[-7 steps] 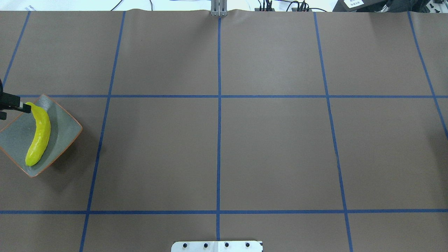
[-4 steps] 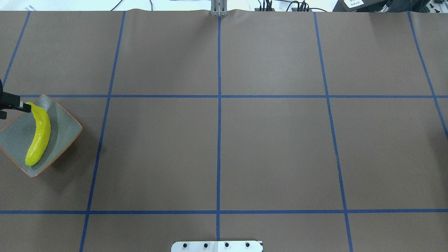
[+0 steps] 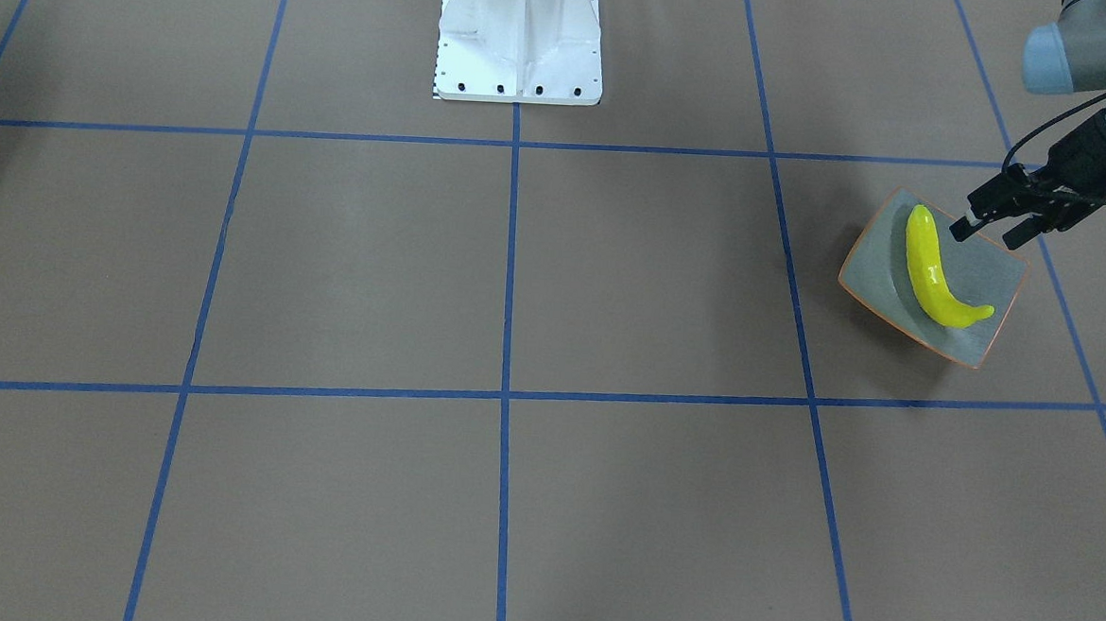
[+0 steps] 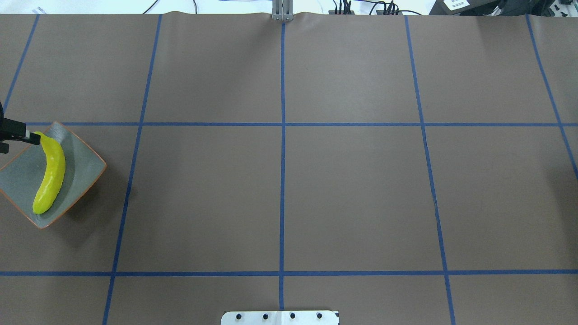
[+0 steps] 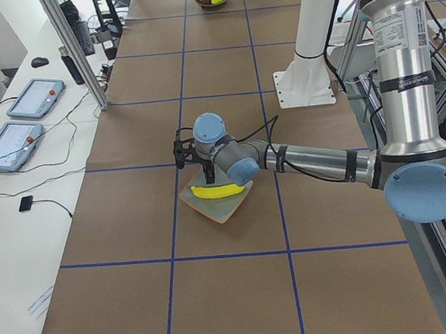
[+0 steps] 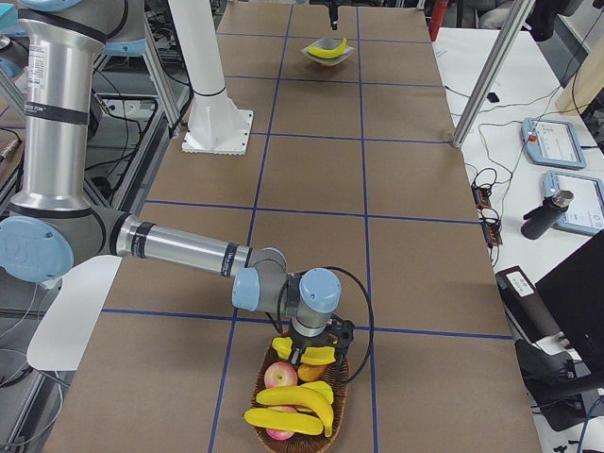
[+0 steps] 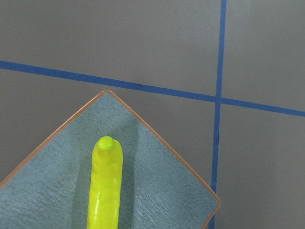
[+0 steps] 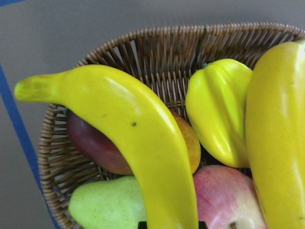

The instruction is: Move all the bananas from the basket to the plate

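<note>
Bananas (image 6: 293,394) lie piled in the wicker basket (image 8: 157,52) over apples (image 8: 224,200), and your right pincer (image 6: 316,357) grips the uppermost banana (image 8: 138,138). Keep hold of it and lift straight: it looks glossy and rests on round fruit. Farther off, a lone banana (image 3: 934,274) lies on the plate (image 3: 991,267), your left pincer (image 3: 989,235) wide beside its tip. Brown tabletop (image 4: 352,194), blue tape grid (image 4: 282,180); tablets (image 5: 34,98) off to one side.

One banana (image 4: 53,174) is laid diagonally on the plate (image 4: 83,164). The remaining bananas (image 6: 283,418) are held in the basket (image 8: 157,47), well apart from the plate, at the table's (image 4: 352,194) opposite end.
</note>
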